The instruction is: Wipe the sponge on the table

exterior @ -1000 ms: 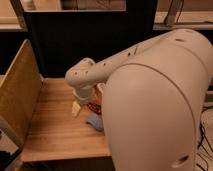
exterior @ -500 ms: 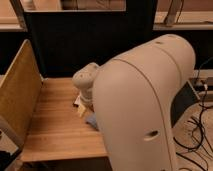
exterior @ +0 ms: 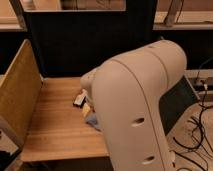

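The table (exterior: 55, 125) is a light wooden plank top filling the left half of the camera view. The sponge (exterior: 92, 121), a small blue-grey pad, lies flat on it, partly covered by my arm's big white shell (exterior: 140, 100). My gripper (exterior: 85, 104) hangs low over the table just above and left of the sponge, below the rounded wrist (exterior: 90, 82). Most of the gripper is hidden by the arm. I cannot make out whether it touches the sponge.
A small white-and-dark block (exterior: 78, 100) lies on the table just left of the gripper. A wooden side panel (exterior: 17, 95) stands along the table's left edge. A dark wall (exterior: 85, 40) closes off the back. Cables (exterior: 202, 125) hang at the right.
The arm's white shell now covers less of the view and leaves more of the floor in sight at the right. The forearm and wrist have drawn in to the right, toward the sponge.
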Tool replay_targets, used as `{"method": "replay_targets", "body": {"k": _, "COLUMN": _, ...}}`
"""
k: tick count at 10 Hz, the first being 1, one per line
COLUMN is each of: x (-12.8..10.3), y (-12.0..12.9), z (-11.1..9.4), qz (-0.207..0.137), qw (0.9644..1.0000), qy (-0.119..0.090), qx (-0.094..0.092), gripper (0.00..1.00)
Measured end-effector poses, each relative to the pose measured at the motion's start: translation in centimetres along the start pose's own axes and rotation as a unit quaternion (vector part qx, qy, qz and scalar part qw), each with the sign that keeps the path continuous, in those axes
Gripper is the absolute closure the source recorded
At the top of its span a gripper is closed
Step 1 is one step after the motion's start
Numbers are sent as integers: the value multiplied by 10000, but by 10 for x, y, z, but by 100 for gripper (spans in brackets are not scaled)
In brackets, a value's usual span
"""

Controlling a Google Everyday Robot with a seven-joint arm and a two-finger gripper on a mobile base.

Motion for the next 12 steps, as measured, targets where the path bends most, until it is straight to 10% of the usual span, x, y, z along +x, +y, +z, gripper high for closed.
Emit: {"method": "replay_targets", "body": {"k": 12, "x": 57, "y": -11, "z": 25, "qz": 791, "qw": 9956, "qy": 440, "qx": -243, "gripper": 20}}
